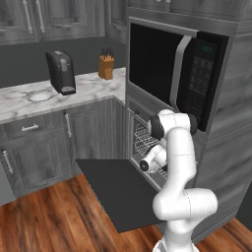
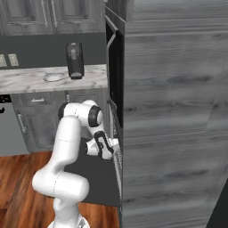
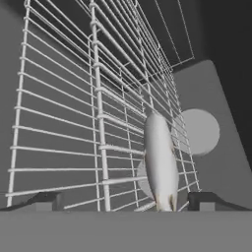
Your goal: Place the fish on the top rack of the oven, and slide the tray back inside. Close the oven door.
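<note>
Grey kitchen, oven (image 1: 147,133) door (image 1: 120,189) folded down. Fish (image 3: 160,162) lies on rack (image 3: 64,108). Gripper (image 3: 123,202) jaws wide, holding nothing, near fish.

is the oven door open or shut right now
Open: the oven door hangs down flat in front of the oven, wire rack exposed.
</note>
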Available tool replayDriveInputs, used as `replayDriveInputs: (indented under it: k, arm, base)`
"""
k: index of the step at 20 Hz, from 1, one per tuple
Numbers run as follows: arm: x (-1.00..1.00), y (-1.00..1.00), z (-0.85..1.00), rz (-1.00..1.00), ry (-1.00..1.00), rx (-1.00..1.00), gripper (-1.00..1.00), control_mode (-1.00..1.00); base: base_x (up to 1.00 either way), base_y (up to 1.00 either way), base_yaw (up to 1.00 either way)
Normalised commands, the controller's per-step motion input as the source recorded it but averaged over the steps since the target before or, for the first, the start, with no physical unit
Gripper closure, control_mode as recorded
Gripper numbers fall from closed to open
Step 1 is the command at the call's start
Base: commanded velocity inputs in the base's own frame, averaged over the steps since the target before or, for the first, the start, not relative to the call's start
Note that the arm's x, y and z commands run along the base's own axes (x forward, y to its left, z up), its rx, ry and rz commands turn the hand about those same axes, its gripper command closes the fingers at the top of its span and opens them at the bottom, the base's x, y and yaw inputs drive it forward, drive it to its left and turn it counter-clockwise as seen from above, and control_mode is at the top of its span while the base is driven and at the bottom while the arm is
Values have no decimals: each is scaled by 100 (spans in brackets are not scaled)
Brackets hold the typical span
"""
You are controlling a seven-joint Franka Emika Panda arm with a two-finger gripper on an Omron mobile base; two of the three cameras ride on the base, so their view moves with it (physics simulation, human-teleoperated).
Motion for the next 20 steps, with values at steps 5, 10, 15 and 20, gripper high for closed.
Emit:
replayDriveInputs:
  k: [5,10,15,20]
  arm:
    - [-53,80,17,11,-1,-11,-100,-100]
    - [-29,75,80,9,0,-4,-100,-100]
    - [-2,37,100,5,1,7,-100,-100]
    - [-10,27,100,1,7,20,-100,-100]
  base:
    - [0,0,0]
    - [0,0,0]
    - [0,0,0]
    - [0,0,0]
